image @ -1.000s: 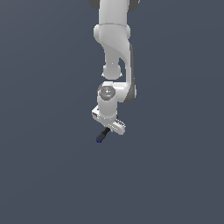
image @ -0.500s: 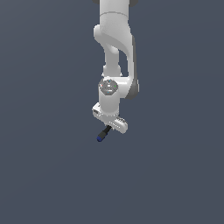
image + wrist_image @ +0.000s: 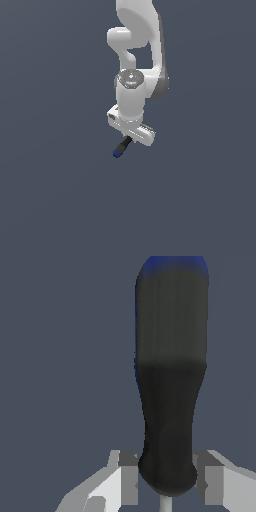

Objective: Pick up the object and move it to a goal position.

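Since a second ago the arm (image 3: 137, 60) has swung slightly; the gripper (image 3: 131, 131) near frame centre is clenched on the screwdriver (image 3: 121, 147), blue butt pointing lower left. We judge transport to the goal is underway, grasp secure.

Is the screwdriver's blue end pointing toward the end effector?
No: in the exterior view the screwdriver sticks out below the end effector with its blue butt at the far tip.

One arm (image 3: 134, 75), one end effector (image 3: 129, 138), one screwdriver (image 3: 121, 147); its grey shaft (image 3: 165, 504) barely shows, so seemingly one.
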You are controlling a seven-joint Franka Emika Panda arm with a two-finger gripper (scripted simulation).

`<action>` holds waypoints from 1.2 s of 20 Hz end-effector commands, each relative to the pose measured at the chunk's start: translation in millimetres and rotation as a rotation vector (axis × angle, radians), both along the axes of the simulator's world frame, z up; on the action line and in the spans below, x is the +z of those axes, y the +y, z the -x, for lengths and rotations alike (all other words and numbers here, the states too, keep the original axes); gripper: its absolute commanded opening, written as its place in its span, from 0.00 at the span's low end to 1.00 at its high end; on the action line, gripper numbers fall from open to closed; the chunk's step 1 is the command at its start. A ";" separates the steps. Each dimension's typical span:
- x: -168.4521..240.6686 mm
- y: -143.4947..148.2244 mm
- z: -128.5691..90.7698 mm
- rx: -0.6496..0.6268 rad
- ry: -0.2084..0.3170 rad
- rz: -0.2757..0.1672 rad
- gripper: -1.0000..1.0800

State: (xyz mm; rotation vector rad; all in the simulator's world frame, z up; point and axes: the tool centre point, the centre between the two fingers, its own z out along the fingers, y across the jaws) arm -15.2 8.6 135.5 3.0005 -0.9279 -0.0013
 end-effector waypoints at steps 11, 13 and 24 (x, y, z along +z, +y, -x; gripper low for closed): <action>130.3 30.5 -30.7 -0.001 -0.001 0.002 0.00; 150.0 35.2 -35.7 -0.001 -0.001 0.002 0.00; 239.7 57.0 -59.3 0.000 -0.001 0.001 0.00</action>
